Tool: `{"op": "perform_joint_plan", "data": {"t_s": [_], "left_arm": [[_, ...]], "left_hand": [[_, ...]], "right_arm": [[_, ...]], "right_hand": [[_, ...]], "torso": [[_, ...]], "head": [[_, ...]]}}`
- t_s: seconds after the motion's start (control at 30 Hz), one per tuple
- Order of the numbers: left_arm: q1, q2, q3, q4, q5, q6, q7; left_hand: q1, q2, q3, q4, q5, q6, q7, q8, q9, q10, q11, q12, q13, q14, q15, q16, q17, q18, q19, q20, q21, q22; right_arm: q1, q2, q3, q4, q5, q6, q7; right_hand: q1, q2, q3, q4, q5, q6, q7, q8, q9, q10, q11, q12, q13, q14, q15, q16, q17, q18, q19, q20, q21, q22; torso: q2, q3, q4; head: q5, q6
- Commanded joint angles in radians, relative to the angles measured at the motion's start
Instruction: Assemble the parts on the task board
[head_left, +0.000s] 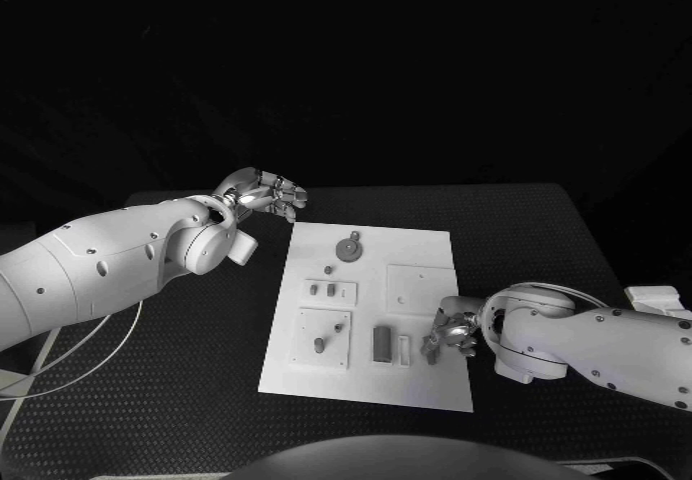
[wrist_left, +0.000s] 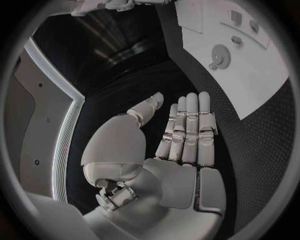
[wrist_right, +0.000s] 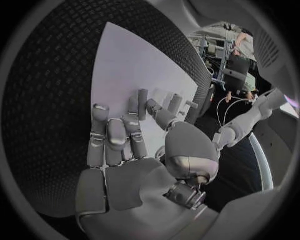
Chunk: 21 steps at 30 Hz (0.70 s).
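Parts (head_left: 381, 343) lie on task board (head_left: 418, 250), right hand over it.

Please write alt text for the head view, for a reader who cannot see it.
A white task board with small parts lies on a black table. The right hand hovers at the board's near right edge; the left hand is raised, empty, beyond its far left corner.

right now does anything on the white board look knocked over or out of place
Nothing stands out. The white board lies flat on the black table, and the small parts sit on it apart from one another. The left robot hand is off the board; the right robot hand is over its right edge.
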Motion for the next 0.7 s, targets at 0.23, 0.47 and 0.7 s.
{"op": "perform_joint_plan", "data": {"t_s": [0.23, 0.47, 0.7], "left_arm": [[0.001, 0.003, 0.001, 0.003, 0.006, 0.012, 0.006], [0.001, 0.003, 0.001, 0.003, 0.006, 0.011, 0.005], [0.001, 0.002, 0.001, 0.003, 0.006, 0.011, 0.005]], "left_hand": [[-0.007, 0.000, 0.000, 0.006, 0.000, -0.007, -0.001, 0.006, -0.001, -0.006, 0.002, 0.003, -0.001, 0.009, -0.001, -0.004, 0.002, 0.013, 0.006, 0.001, -0.006, 0.002], [-0.007, 0.000, 0.000, 0.006, 0.000, -0.007, -0.001, 0.006, -0.002, -0.006, 0.002, 0.003, -0.001, 0.009, -0.002, -0.004, 0.003, 0.013, 0.006, 0.001, -0.006, 0.002], [-0.007, 0.000, 0.000, 0.006, 0.000, -0.007, -0.001, 0.006, -0.002, -0.006, 0.002, 0.003, -0.001, 0.009, -0.002, -0.005, 0.003, 0.013, 0.006, 0.001, -0.006, 0.002]], "right_arm": [[-0.005, 0.004, -0.005, 0.022, 0.261, -0.125, 0.020], [-0.005, 0.009, -0.005, 0.026, 0.264, -0.123, 0.016], [-0.005, 0.024, -0.005, 0.023, 0.271, -0.098, 0.012]], "right_hand": [[0.045, 0.038, 0.008, 0.002, 0.003, -0.041, 0.041, 0.000, -0.010, 0.009, -0.004, -0.001, -0.001, 0.010, -0.002, -0.002, 0.002, 0.014, 0.011, -0.001, 0.005, 0.017], [0.043, 0.037, 0.008, 0.002, 0.003, -0.041, 0.041, 0.000, -0.010, 0.010, -0.005, -0.001, -0.001, 0.011, -0.002, -0.003, 0.001, 0.014, 0.012, -0.002, 0.005, 0.016], [0.041, 0.037, 0.008, 0.002, 0.003, -0.040, 0.040, 0.000, -0.011, 0.011, -0.005, -0.001, -0.001, 0.011, -0.003, -0.003, 0.002, 0.014, 0.012, -0.002, 0.005, 0.016]], "torso": [[0.000, 0.0002, -0.0005], [0.000, -0.0005, -0.0011], [0.000, -0.0010, -0.0001]], "head": [[-0.002, 0.002], [-0.001, 0.003], [0.000, 0.000]]}}
